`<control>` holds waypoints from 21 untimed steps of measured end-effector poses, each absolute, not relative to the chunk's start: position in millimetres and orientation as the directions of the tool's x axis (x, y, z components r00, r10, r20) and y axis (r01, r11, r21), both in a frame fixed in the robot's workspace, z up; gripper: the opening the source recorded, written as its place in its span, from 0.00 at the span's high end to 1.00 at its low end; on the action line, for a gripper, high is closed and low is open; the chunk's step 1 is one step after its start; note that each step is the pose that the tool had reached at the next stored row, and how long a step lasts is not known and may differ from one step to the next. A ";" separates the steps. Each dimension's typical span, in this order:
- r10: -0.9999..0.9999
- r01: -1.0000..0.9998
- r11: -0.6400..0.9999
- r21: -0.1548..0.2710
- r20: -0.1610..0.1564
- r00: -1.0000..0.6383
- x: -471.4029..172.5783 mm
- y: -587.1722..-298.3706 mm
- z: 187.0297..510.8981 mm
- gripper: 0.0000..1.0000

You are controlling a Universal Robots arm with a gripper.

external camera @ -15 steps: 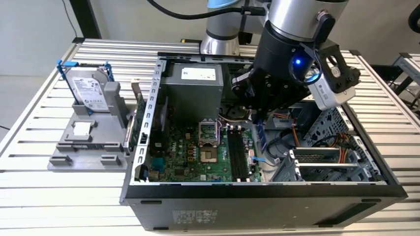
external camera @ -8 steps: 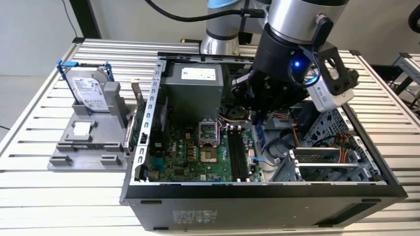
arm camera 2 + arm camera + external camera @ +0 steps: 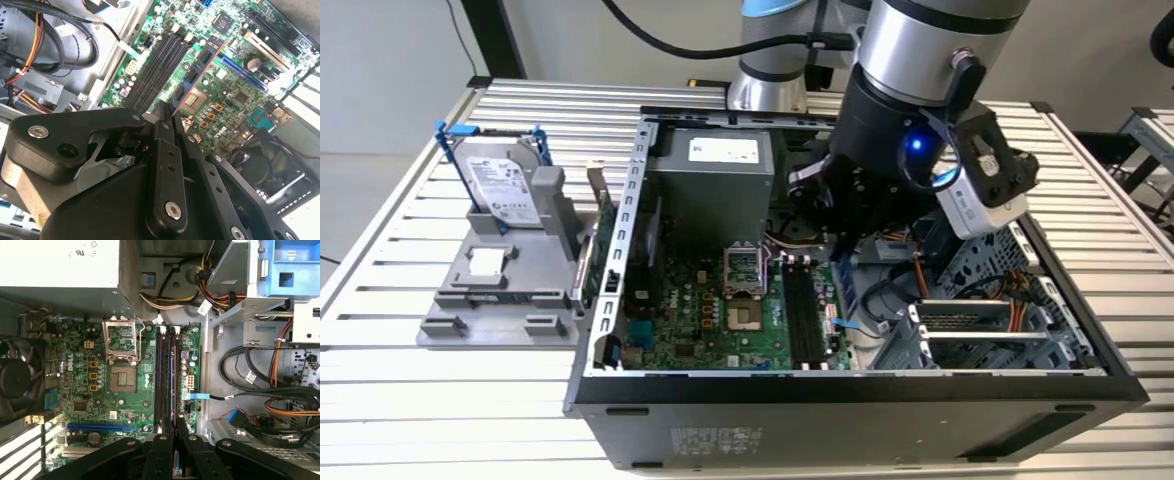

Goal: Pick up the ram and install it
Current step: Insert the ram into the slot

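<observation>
Slatted metal desk [image 3: 400, 400] is carrying the open computer case [image 3: 854, 400]; the hand [image 3: 165, 117] is pinching the ram [image 3: 197, 75] edgewise above the black slots [image 3: 165, 375]. Thin, stiff, probably fragile; gripping its bare edges seems safest.

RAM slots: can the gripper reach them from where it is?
Probably yes. The gripper, holding the ram, hangs just above the slots; they look empty, and the cables lie off to one side.

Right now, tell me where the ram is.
The ram is held in the gripper, edge-on above the motherboard, beside the long black slots in the second wrist view, inside the open computer case.
</observation>
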State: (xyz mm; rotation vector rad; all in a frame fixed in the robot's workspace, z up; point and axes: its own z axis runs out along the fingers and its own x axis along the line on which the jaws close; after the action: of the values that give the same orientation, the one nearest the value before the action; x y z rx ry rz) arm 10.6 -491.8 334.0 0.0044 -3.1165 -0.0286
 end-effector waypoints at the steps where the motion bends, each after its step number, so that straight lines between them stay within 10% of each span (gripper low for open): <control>1: -0.003 -0.003 1.000 0.019 0.025 -1.000 10.6 -491.8 332.0 1.00; 21: 0.017 0.017 1.000 0.003 0.025 -1.000 12.6 -482.7 303.4 1.00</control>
State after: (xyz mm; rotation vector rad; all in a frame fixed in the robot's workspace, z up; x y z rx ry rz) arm 12.6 -482.7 303.4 -0.0264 -3.1168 -0.0056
